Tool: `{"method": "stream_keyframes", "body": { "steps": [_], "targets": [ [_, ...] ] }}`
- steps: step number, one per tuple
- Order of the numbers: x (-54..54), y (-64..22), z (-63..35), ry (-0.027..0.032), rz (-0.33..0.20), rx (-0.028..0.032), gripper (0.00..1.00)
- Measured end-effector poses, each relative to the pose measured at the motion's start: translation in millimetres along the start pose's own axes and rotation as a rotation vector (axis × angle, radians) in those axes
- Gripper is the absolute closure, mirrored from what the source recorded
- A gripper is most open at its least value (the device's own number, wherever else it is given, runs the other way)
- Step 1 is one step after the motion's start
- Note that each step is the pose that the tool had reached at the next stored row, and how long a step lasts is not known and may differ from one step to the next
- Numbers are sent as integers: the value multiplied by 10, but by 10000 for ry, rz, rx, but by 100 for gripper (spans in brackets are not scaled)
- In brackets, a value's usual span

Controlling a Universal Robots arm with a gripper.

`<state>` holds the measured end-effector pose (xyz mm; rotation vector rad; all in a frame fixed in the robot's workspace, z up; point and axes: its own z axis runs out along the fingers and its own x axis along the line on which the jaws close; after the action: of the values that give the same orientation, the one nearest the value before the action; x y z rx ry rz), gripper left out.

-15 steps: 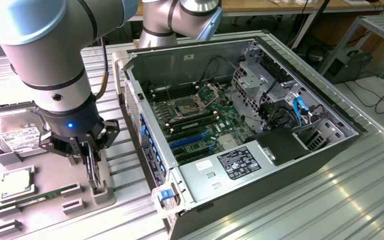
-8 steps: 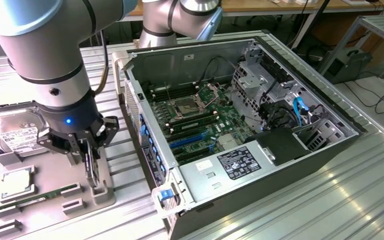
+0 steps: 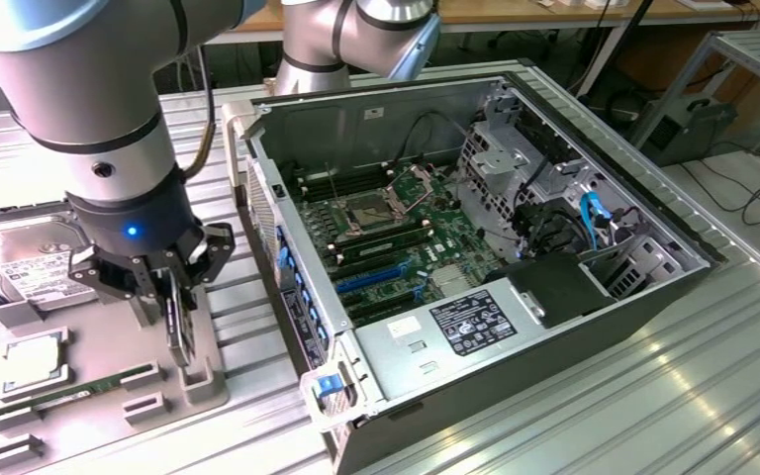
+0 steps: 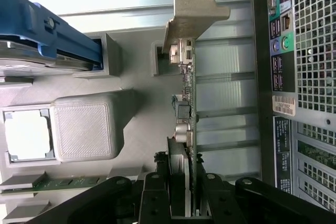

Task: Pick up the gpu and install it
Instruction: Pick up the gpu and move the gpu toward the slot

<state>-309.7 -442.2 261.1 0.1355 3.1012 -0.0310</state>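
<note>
The gpu (image 3: 182,334) is held on edge over the grey parts tray (image 3: 110,341), at the exterior view's left. My gripper (image 3: 171,297) reaches straight down over it with a finger on each face, shut on the card. In the wrist view the gpu (image 4: 190,98) shows edge-on, its pale metal bracket (image 4: 192,17) at the far end beside a grey holder block (image 4: 160,59). There my gripper (image 4: 184,205) clamps the card's near end between black fingers (image 4: 156,200). Whether the card has left its slot I cannot tell.
The open computer case (image 3: 697,259) lies on its side to the exterior view's right, motherboard (image 3: 453,233) and blue slots (image 3: 377,279) exposed. The tray also holds a silver hard drive (image 3: 24,259), a processor (image 3: 35,361) and a green memory stick (image 3: 79,393). The case's rear panel (image 4: 302,77) is close beside the card.
</note>
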Motion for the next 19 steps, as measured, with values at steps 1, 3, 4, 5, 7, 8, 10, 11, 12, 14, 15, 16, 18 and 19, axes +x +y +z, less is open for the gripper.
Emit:
{"method": "stream_keyframes", "body": {
  "steps": [1, 3, 4, 5, 7, 8, 10, 11, 12, 14, 15, 16, 18, 19],
  "targets": [
    [0, 0, -12, 0, 0, 0, 71],
    [-1, 0, -36, 0, 0, 0, 71],
    [-2, -1, -47, 0, 0, 0, 71],
    [-2, -1, -64, 0, 0, 0, 71],
    [-3, -1, -85, 1, 0, 1, 71],
    [-4, -2, -92, 0, 0, 0, 71],
    [-4, -2, -103, 1, 0, 0, 71],
    [-4, -2, -108, 0, 0, 0, 71],
    [-5, -2, -111, 0, 0, -1, 71],
    [-7, -3, -188, 1, 0, 1, 71],
    [-9, -4, -243, 0, 0, 0, 71],
    [-11, -5, -271, 0, 0, 1, 71],
    [-14, -6, -341, -1, -1, 13, 71],
    [-14, -7, -365, -1, -1, 24, 71]
  ]
}}
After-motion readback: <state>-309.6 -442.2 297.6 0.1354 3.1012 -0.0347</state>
